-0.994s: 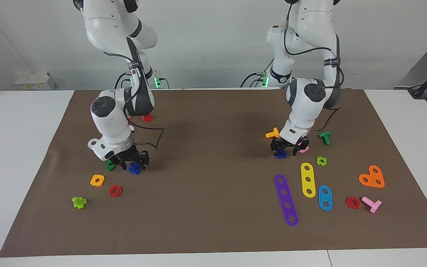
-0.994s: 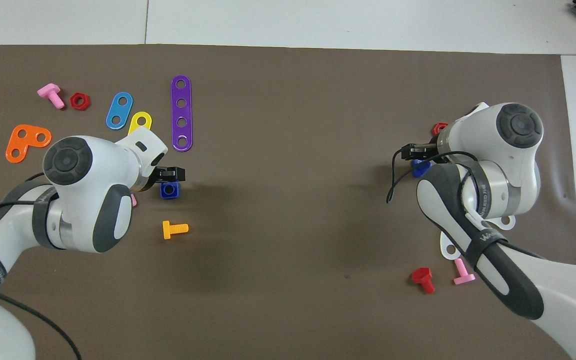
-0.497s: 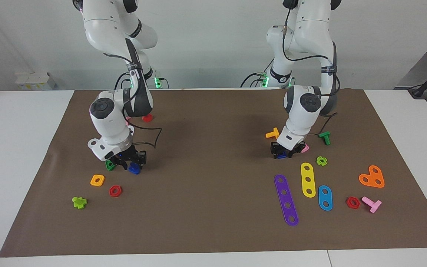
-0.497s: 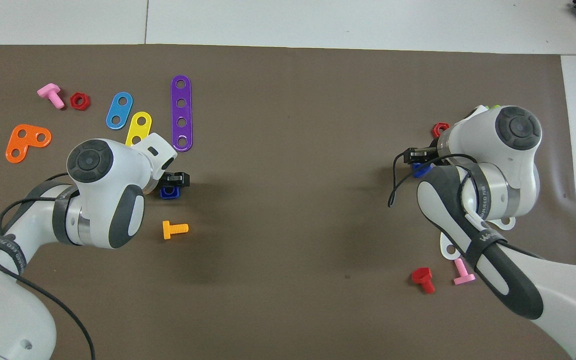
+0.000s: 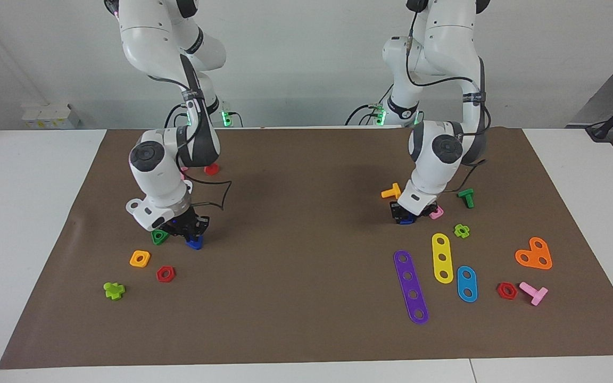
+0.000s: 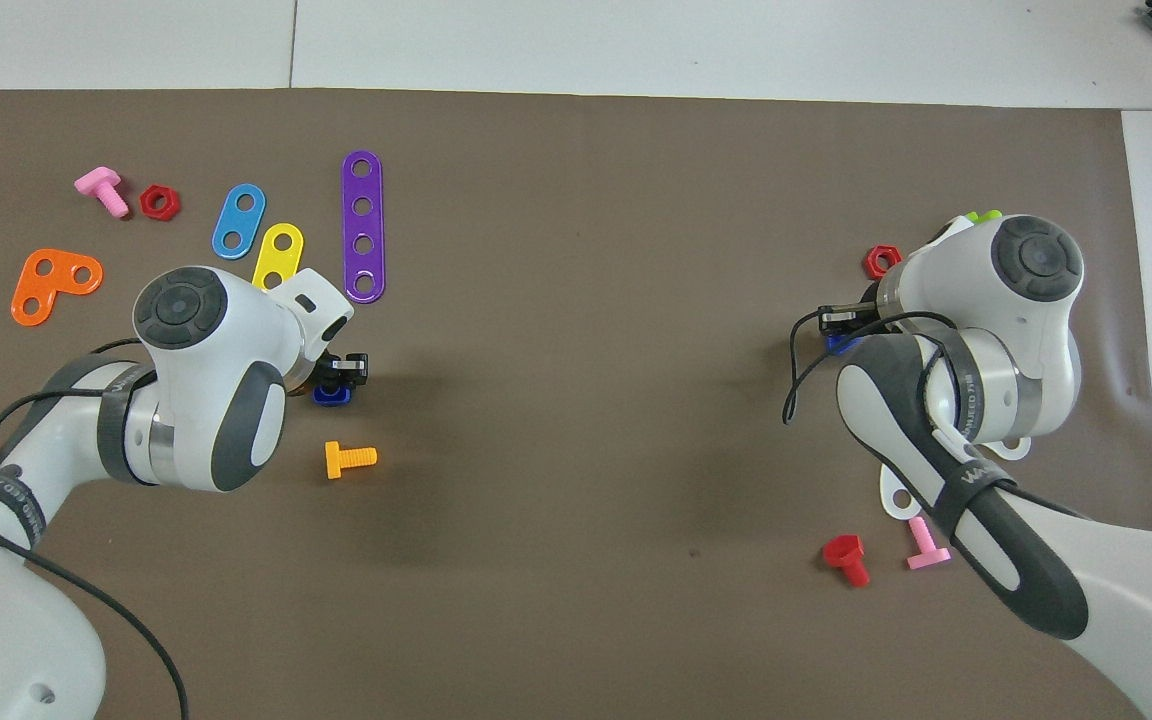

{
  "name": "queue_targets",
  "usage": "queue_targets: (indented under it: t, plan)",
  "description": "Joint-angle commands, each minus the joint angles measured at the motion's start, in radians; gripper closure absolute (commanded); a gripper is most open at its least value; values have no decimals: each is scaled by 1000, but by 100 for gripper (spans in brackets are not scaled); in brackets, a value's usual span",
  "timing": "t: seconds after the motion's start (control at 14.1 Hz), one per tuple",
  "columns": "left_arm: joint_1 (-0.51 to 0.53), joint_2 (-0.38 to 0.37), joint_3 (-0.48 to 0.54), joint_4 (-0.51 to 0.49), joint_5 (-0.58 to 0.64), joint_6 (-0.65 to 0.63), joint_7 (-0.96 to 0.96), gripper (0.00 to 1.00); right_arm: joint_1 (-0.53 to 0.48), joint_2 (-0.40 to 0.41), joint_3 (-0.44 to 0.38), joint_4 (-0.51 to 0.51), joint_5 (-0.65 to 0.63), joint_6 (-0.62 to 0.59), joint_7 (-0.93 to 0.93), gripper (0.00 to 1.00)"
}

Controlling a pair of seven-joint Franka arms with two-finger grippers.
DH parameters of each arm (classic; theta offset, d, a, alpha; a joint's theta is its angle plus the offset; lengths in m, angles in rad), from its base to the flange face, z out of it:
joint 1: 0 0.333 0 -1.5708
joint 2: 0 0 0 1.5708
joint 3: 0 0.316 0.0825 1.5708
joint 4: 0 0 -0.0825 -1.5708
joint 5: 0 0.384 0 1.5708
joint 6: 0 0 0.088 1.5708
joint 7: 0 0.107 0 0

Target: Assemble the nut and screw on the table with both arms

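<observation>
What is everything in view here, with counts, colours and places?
Plastic strips: 3, purple, yellow, blue; left arm's end.
Heart plate: 1, orange; same end.
Loose bolts: 5; pink, orange, green there; red, pink right arm's end.
Loose nuts: 7; red, lime, pink left arm's end; red, lime, orange, green right arm's end.
Blue square plastic nut: 1; on mat, in left gripper.
Dark blue plastic screw: 1; on mat, in right gripper.
Mat: 1, brown; covers white table.
Left gripper: shut on nut.
Right gripper: shut on screw.

Bright, even light from above casts soft shadows on the mat (image 5: 306,298); both views are sharp.
</observation>
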Motion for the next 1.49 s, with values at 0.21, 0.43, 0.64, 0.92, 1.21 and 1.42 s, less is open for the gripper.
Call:
queue_targets:
  t: [0.21,0.43,0.64,0.92,1.21,1.42]
  plan:
    - [-2,0,13,162,-16,-184,-6,100,62,-13,8,47,23,-14,98,100]
    - [22,0,19,308,-16,-361,-3,100,165,-5,8,105,25,-14,320,100]
    - [38,0,24,364,-16,-412,0,100,274,54,8,194,31,-12,523,100]
    - [56,11,24,431,-60,-464,-1,100,381,166,8,321,23,-24,693,100]
    - [56,19,24,464,-83,-480,-4,100,446,228,8,384,14,-31,781,100]
    - [44,28,21,470,-120,-475,-9,100,477,226,8,361,12,-54,820,100]
